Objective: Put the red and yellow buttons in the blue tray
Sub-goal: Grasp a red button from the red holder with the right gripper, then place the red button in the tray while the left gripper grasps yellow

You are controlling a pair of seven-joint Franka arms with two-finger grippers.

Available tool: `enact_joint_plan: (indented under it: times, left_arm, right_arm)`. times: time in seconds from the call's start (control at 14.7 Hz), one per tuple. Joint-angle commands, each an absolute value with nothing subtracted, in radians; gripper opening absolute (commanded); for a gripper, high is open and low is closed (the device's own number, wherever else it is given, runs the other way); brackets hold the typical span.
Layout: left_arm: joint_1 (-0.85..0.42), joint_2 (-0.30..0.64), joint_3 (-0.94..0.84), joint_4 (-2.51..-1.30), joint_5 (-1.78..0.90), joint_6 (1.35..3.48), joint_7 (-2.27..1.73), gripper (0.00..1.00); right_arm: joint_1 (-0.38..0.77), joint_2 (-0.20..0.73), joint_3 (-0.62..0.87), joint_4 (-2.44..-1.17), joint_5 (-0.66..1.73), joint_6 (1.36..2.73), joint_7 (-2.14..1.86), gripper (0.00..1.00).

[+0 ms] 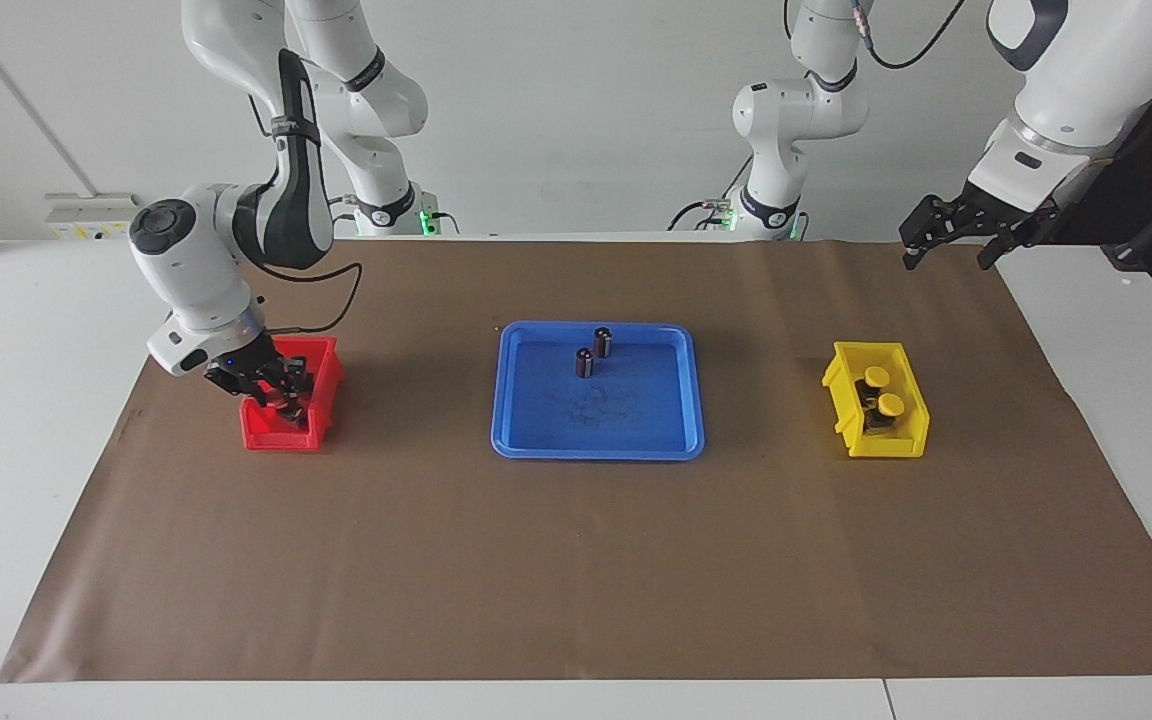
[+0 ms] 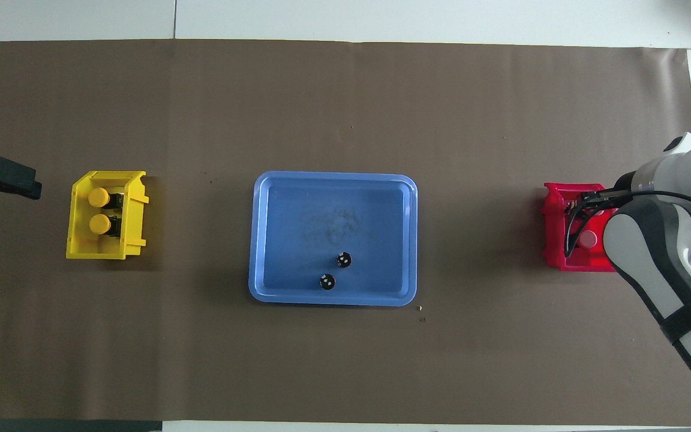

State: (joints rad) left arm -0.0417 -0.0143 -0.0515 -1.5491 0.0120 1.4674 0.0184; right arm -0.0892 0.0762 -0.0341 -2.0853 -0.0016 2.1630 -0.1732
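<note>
Blue tray (image 1: 681, 440) lies lengthwise between the bins

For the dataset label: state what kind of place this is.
Likely a robotics lab bench: two Franka arms mounted at a white table, brown paper under sorting bins, bare white wall and cabling.

Two dark cylinders (image 1: 593, 353) upright in blue tray (image 1: 676, 440), remaining floor bare.

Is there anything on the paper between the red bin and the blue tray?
Nothing visible: bare brown paper lies between the red bin and the blue tray. Two dark cylinders stand inside the tray.
</note>
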Motion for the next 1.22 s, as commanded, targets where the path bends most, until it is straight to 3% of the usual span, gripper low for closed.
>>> enact_joint_plan:
  times: [0.0,0.2,0.34,0.48,0.54,0.75,0.95,1.15]
  left_arm:
    - [-0.043,-0.043,-0.049,-1.582,0.028,1.482,0.018,1.00]
    - [-0.040,-0.049,-0.049,-1.604,0.028,1.505,-0.011,1.00]
    - [-0.054,-0.131,-0.049,-1.792,0.029,1.680,-0.005,1.00]
    - [-0.057,-0.201,-0.049,-1.998,0.032,1.866,0.030,1.00]
    - [-0.043,-0.201,-0.049,-2.046,0.031,1.912,0.067,1.00]
    - [0.038,-0.125,-0.051,-2.079,0.032,2.018,0.094,0.97]
    - [0.048,-0.039,-0.049,-2.083,0.032,2.101,0.083,0.82]
    - [0.041,0.026,-0.051,-2.086,0.031,2.181,0.055,0.72]
  right_arm:
    - [-0.097,0.124,-0.025,-1.834,-0.001,1.914,-0.212,0.18]
    - [-0.022,0.147,-0.021,-1.657,-0.011,1.752,-0.187,0.18]
    - [0.064,0.184,-0.020,-1.586,-0.012,1.747,-0.062,0.18]
    - [0.214,0.205,-0.017,-1.598,-0.002,1.834,0.178,0.17]
    - [0.282,0.218,-0.017,-1.597,0.002,1.857,0.271,0.17]
    - [0.428,0.247,-0.017,-1.614,0.003,1.939,0.538,0.17]
    - [0.515,0.288,-0.017,-1.623,0.002,1.973,0.639,0.18]
    - [0.545,0.331,-0.017,-1.660,-0.002,2.069,0.655,0.19]
